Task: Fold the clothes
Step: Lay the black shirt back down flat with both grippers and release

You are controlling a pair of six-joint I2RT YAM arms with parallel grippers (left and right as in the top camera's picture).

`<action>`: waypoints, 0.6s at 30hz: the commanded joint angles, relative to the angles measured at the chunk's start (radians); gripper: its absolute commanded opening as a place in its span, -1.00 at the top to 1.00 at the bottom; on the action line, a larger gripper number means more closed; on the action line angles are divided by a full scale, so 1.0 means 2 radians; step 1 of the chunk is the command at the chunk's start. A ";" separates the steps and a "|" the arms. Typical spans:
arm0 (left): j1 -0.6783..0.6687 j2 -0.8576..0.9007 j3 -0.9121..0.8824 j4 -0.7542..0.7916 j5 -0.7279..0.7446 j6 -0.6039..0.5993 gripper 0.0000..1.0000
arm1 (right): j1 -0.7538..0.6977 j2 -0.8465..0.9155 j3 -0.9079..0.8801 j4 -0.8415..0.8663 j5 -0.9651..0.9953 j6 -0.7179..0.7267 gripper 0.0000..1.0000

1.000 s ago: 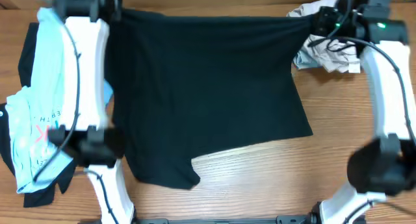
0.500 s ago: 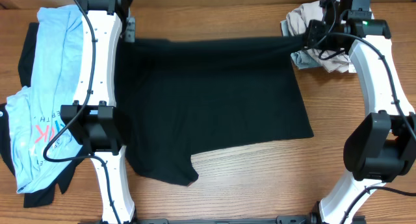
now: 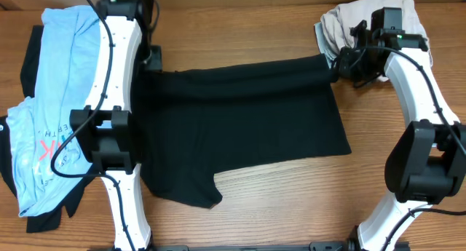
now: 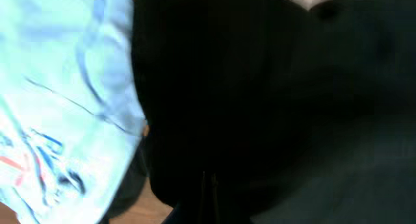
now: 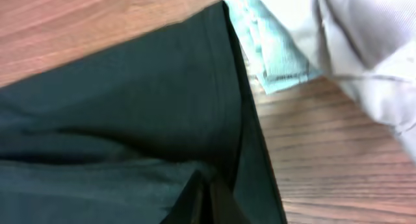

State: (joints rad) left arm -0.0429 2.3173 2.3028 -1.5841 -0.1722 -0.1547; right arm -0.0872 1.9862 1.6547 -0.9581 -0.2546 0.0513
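Note:
The black garment [image 3: 240,127] lies spread over the middle of the wooden table, its far edge lifted and folded toward the near side. My left gripper [image 3: 149,62] is shut on its far left corner, and in the left wrist view black cloth [image 4: 273,100] fills most of the picture. My right gripper [image 3: 336,62] is shut on the far right corner; the right wrist view shows the pinched black fabric [image 5: 130,120] running from the closed fingertips [image 5: 195,201]. A light-blue printed tee [image 3: 54,98] lies at the left. Beige and grey pieces [image 3: 364,14] sit at the far right.
Another dark garment [image 3: 29,62] lies under the light-blue tee at the left edge. A pale teal cloth edge [image 5: 273,49] lies under the beige pile. Bare wood [image 3: 291,200] shows along the near side of the table between the two arm bases.
Both grippers have pulled the black garment's far edge toward the near side, folding it over. The beige pile at the far right is now uncovered.

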 commanded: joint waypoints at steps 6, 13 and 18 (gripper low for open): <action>0.005 -0.010 -0.129 0.034 0.026 -0.001 0.92 | -0.003 -0.007 -0.034 0.006 0.016 -0.003 0.92; 0.005 -0.010 -0.169 0.043 0.035 0.014 0.30 | -0.003 -0.006 -0.054 0.001 0.019 -0.003 0.79; 0.005 -0.010 -0.170 0.035 0.037 0.026 -0.04 | -0.003 -0.006 -0.059 -0.016 0.019 -0.003 0.53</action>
State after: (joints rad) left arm -0.0429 2.3173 1.9697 -1.5051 -0.1150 -0.1329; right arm -0.0902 1.9862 1.5467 -0.9783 -0.2253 0.0471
